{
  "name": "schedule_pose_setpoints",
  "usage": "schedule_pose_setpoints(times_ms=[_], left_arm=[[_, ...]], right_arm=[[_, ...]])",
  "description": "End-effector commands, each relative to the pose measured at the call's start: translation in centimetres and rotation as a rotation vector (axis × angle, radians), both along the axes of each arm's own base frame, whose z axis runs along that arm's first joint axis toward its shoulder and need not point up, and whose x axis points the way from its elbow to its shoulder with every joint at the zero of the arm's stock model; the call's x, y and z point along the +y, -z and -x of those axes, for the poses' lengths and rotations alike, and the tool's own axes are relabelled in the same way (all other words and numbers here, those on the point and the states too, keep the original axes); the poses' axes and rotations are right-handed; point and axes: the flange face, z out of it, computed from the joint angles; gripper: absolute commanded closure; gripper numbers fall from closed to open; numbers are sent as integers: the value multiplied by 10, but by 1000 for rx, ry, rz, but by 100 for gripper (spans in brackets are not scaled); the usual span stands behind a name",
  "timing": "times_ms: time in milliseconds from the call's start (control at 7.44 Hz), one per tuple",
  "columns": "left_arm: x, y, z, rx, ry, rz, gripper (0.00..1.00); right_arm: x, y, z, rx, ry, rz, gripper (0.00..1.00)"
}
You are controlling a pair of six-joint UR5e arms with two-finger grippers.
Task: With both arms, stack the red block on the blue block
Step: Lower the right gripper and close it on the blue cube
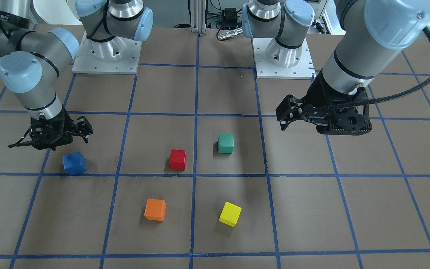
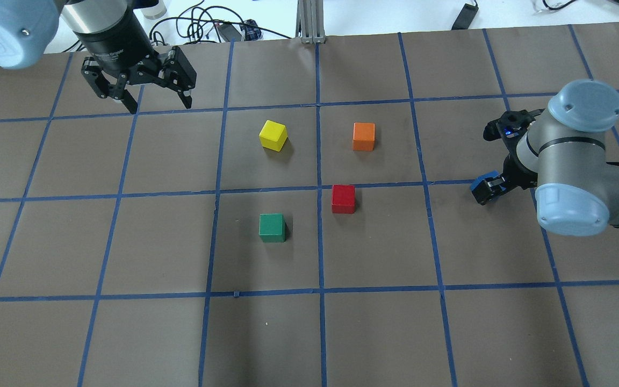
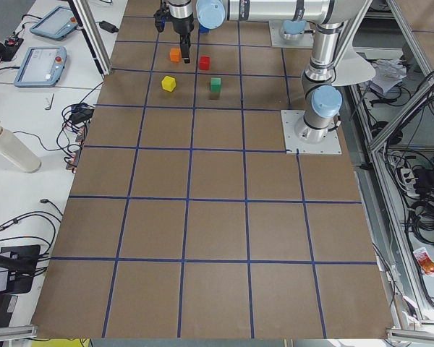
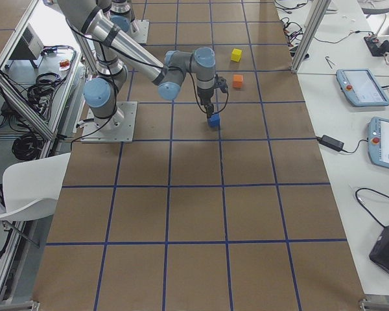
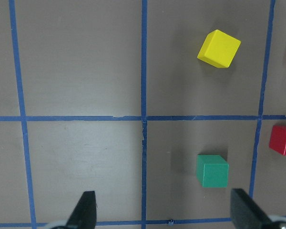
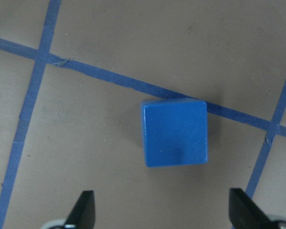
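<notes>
Red block [image 1: 177, 159]: seated flat on bench [image 2: 73, 242] near centre, free of both grippers. In overhead view, ringed by green block [image 2: 272, 227] at 8 o'clock, orange block [image 2: 364, 136] at 1 o'clock and yellow block [image 2: 273, 135] at 10 o'clock. Apart from all three.

Blue block [image 1: 74, 163]: flat on bench, at 3 o'clock from red block in overhead view and well apart from it. One edge on a blue tape line [image 6: 109, 78]. Largely hidden beneath right arm in overhead view.

Right gripper [image 1: 50, 138]: pointed down, just over blue block. Spread wide, far wider than the block. Nothing held. In right wrist view, block at 12 o'clock from the gap between the fingers and clear of both fingertips [image 6: 86, 210]. No contact visible.

Left gripper [image 2: 159, 103]: spread wide, empty, touching nothing. Raised above bench at 10 o'clock from red block in overhead view, well apart from every block. In left wrist view, green block far below, between the two fingers and nearer the one at 3 o'clock.
</notes>
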Motion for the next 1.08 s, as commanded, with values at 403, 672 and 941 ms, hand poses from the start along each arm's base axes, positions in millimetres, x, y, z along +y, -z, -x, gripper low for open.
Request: schedule_pose_setpoints(times_ms=[403,672,941], left_arm=[[7,7,2,1,11,-6,0],[10,9,2,1,13,-12,0],[10,11,3,1,14,-16,0]], right_arm=[[-33,35,15,-37,-108,-54,16],[-37,34,14,-53,-99,-45,74],[-46,23,-2,-169,63,6,86]])
